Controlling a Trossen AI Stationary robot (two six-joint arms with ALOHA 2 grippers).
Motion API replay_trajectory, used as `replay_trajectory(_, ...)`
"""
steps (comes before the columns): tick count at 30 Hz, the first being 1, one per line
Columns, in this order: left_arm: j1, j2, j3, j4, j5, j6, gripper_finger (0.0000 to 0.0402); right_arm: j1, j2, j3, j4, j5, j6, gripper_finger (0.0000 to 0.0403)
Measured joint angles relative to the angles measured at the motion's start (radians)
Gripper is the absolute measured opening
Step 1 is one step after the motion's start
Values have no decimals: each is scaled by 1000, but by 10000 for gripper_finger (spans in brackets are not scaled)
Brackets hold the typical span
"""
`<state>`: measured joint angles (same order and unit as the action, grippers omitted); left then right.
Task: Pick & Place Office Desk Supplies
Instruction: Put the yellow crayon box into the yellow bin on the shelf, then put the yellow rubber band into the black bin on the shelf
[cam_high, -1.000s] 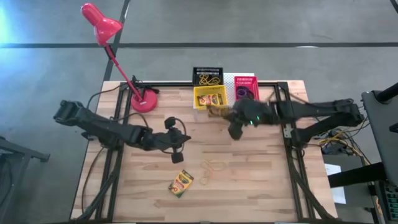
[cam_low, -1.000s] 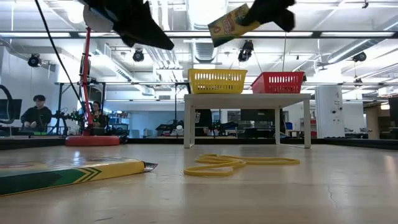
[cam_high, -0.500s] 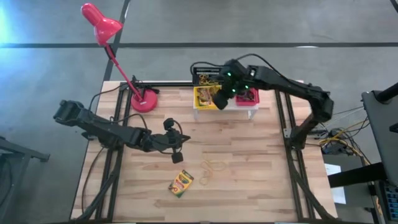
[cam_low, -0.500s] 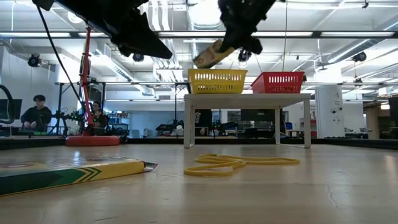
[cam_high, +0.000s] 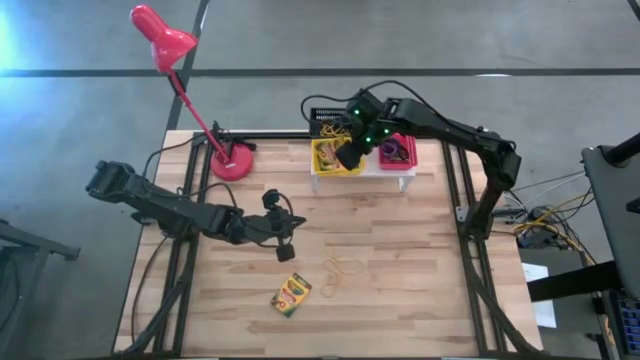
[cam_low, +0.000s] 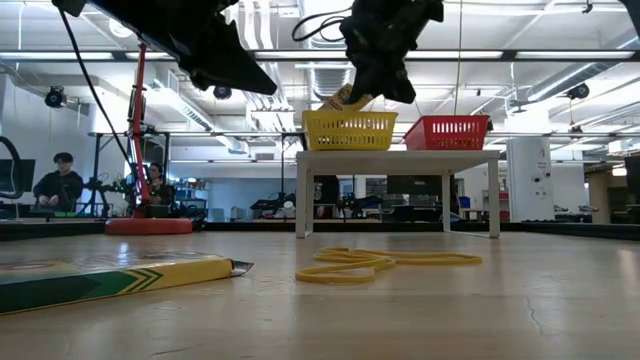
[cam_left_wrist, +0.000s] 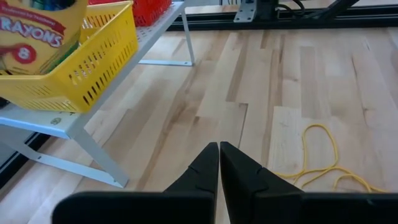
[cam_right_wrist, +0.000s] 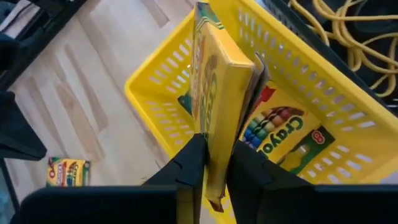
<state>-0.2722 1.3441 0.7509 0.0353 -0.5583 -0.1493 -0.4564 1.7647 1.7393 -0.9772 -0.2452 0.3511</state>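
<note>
Two crayon boxes are showing at the yellow basket (cam_right_wrist: 298, 112): one lying flat inside it (cam_right_wrist: 283, 140), and one I am pinching on edge in my right gripper (cam_right_wrist: 210, 168), the held crayon box (cam_right_wrist: 217, 93) tilting down over the basket's near rim. In the high view my right gripper (cam_high: 352, 150) is hovering at about 12 o'clock on the table, above the white riser (cam_high: 400, 172) that carries the yellow basket (cam_high: 325, 160) and the red basket (cam_high: 400, 150), with the black basket (cam_high: 322, 118) just behind them.

My left gripper (cam_high: 283, 240) is hanging near the table's centre with its fingers (cam_left_wrist: 205, 171) pressed together on nothing. Around it the wood is lying bare. A third crayon box (cam_high: 291, 295) and the rubber bands (cam_high: 345, 270) are resting toward 6 o'clock, well apart from the riser. The red lamp (cam_high: 232, 160) is standing at 11 o'clock.
</note>
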Motion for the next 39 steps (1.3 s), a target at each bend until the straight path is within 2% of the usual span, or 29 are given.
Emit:
replay_trajectory(12, 0, 0, 0, -1, 0, 3, 19, -1, -22, 0, -35, 7, -19, 158)
replay_trajectory(18, 0, 0, -3, 1, 0, 3, 19, 0, -46, 2, -83, 9, -26, 171)
replay_trajectory(24, 0, 0, -3, 2, 0, 3, 19, 14, -96, 2, -87, 29, -99, 171)
replay_trajectory(27, 0, 0, -3, 2, 0, -3, 19, 78, -152, 0, -86, 152, -145, 171)
replay_trajectory(30, 0, 0, -3, 2, 0, -7, 19, 202, -215, -20, -85, 320, -149, 171)
replay_trajectory(35, -2, 0, -4, 1, 0, -34, 19, 493, -307, -129, -82, 572, -115, 171)
replay_trajectory(39, -4, 0, -4, 1, 10, -44, 19, 736, -354, -294, -22, 722, -51, 171)
